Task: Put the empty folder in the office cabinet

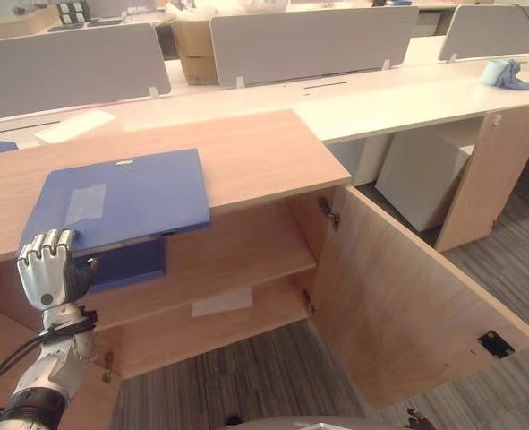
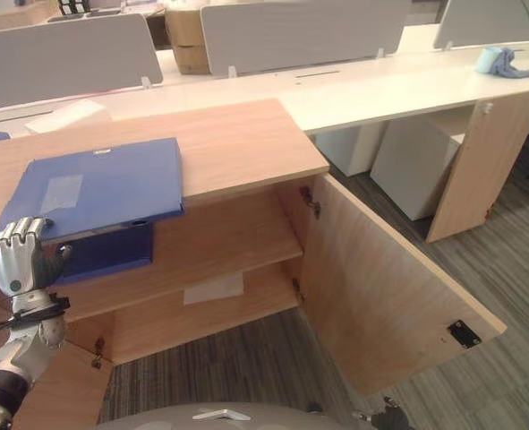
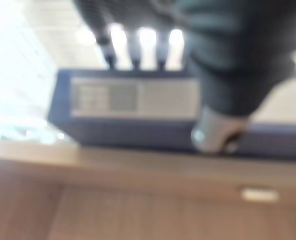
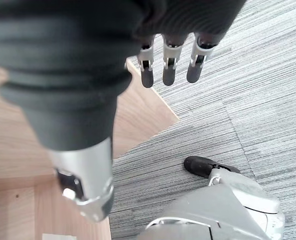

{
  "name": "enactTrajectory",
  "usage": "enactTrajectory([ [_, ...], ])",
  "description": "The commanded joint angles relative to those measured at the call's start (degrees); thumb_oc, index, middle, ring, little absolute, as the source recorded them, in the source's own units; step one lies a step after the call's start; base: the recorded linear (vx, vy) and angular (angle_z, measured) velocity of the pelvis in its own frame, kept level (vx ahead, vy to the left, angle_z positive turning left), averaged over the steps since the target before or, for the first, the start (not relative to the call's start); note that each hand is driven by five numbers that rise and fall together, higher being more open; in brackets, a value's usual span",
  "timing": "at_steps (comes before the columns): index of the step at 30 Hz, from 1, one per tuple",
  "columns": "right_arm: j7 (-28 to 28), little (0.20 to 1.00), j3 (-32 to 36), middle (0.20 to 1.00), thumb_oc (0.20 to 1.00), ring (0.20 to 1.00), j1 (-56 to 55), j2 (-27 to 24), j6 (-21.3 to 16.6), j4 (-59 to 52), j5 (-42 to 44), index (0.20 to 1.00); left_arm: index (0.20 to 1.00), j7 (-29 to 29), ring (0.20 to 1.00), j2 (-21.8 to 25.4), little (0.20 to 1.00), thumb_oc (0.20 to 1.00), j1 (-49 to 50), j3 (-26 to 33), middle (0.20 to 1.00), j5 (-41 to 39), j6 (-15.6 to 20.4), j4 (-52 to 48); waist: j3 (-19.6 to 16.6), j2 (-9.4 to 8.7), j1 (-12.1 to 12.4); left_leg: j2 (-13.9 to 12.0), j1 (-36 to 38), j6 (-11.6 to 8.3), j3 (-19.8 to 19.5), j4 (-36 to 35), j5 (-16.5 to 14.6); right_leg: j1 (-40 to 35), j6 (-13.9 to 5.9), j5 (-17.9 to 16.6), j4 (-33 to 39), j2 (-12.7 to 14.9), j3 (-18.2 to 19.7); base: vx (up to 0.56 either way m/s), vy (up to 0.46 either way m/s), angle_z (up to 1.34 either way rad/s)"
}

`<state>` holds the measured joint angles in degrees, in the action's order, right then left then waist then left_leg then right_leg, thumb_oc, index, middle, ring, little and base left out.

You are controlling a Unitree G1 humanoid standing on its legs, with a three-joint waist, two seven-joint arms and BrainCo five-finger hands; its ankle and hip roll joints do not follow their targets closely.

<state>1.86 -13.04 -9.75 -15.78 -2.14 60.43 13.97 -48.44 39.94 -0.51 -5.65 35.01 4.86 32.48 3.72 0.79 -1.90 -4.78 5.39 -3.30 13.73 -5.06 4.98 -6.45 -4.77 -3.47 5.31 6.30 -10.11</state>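
Folder (image 1: 121,199) overhangs the cabinet top's (image 1: 255,157) front edge; left hand (image 1: 49,269) clamps its near corner. Draw it clear, then slide level onto the shelf (image 1: 237,246).

I see grey striped carpet (image 1: 246,376), a long white desk (image 1: 407,94) with grey divider panels (image 1: 309,40), and a cardboard box (image 1: 192,49) behind.

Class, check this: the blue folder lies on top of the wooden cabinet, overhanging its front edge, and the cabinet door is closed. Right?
Not quite. The cabinet door stands open, as the left eye view shows. The rest holds: the blue folder lies on the cabinet top, overhanging its front edge.
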Motion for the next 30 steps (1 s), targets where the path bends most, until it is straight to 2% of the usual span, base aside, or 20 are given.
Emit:
enactTrajectory([
  [1,-0.07,1.000,0.95,1.000,1.000,1.000,4.33,-3.52,-0.73,-0.53,-1.77,1.000,0.200,0.11,0.200,2.47,0.200,0.200,-5.36,-0.50,0.200,-0.64,0.92,2.60,2.76,1.10,-1.12,0.82,2.95,1.29,-0.58,0.06,-8.48,-2.61,-0.92,4.71,-0.31,-0.88,0.56,0.00,0.000,0.00],
  [9,-0.56,1.000,0.96,1.000,1.000,1.000,4.27,-3.71,-1.21,-1.46,-1.48,1.000,0.200,-1.76,0.200,3.51,0.200,0.200,-6.39,-0.12,0.200,0.12,3.00,1.77,2.68,1.08,-1.18,0.75,3.10,1.30,-0.50,0.06,-8.53,-2.74,-0.96,4.70,-0.31,-0.85,0.38,0.00,0.000,0.00],
  [14,-0.66,1.000,0.66,1.000,1.000,1.000,4.28,-3.93,-4.12,-4.45,-0.84,1.000,0.200,-4.53,0.200,5.17,0.200,0.200,-6.41,1.32,0.200,-0.13,7.61,-2.98,2.69,1.00,-0.88,0.73,3.22,1.31,-0.85,0.06,-8.57,-2.96,-0.87,4.78,-0.31,-0.81,0.01,0.00,0.000,0.00],
  [17,-0.54,1.000,-0.27,1.000,1.000,1.000,4.26,-4.19,-5.11,-10.21,0.60,1.000,0.200,-5.02,0.200,6.43,0.200,0.200,-6.15,3.47,0.200,-1.33,10.06,-8.62,2.69,0.82,-0.58,0.68,3.20,1.23,-1.21,0.06,-8.53,-3.15,-0.79,4.91,-0.31,-0.74,-0.35,0.00,0.000,0.00],
  [19,0.21,1.000,-1.18,1.000,1.000,1.000,4.09,-4.56,-4.61,-16.65,1.78,1.000,0.200,-3.37,0.200,6.89,0.200,0.200,-5.87,5.79,0.200,-4.12,12.41,-13.96,2.62,0.64,-0.50,0.70,3.14,1.17,-1.56,0.06,-8.43,-3.28,-0.68,5.00,-0.31,-0.71,-0.58,0.00,0.000,0.00],
  [21,1.78,1.000,-1.77,1.000,1.000,1.000,4.00,-4.89,-4.29,-22.02,1.53,1.000,0.200,-1.10,0.200,6.90,0.200,0.200,-5.76,7.85,0.200,-5.09,13.28,-19.40,2.64,0.45,-0.37,0.68,3.14,1.10,-1.91,0.06,-8.38,-3.51,-0.68,5.14,-0.31,-0.62,-0.94,0.00,0.000,0.00],
  [25,6.34,1.000,-2.70,1.000,1.000,1.000,4.07,-5.31,-5.20,-30.47,2.56,1.000,0.200,2.19,0.200,7.28,0.200,0.200,-6.42,9.17,0.200,-6.58,12.37,-26.77,2.21,-0.06,-0.05,0.67,3.01,1.02,-2.47,0.06,-8.25,-3.67,-0.72,5.26,-0.31,-0.57,-1.47,0.00,-0.027,0.08],
  [26,7.31,1.000,-3.08,1.000,1.000,1.000,4.16,-5.45,-5.46,-32.53,2.86,1.000,0.200,3.98,0.200,7.09,0.200,0.200,-6.54,9.34,0.200,-8.45,12.66,-28.04,2.10,-0.24,0.06,0.68,3.02,1.00,-2.61,0.06,-8.22,-3.74,-0.73,5.32,-0.31,-0.58,-1.61,0.01,-0.031,0.14],
  [30,9.65,1.000,-4.33,1.000,1.000,1.000,5.03,-6.77,-5.92,-42.25,3.79,1.000,0.200,15.72,0.200,3.69,0.200,0.200,-6.66,8.57,0.200,-23.83,18.02,-34.23,1.78,-0.91,0.65,0.65,3.04,0.97,-3.36,0.06,-8.07,-4.03,-0.74,5.53,-0.31,-0.61,-2.13,0.00,-0.014,0.06],
])
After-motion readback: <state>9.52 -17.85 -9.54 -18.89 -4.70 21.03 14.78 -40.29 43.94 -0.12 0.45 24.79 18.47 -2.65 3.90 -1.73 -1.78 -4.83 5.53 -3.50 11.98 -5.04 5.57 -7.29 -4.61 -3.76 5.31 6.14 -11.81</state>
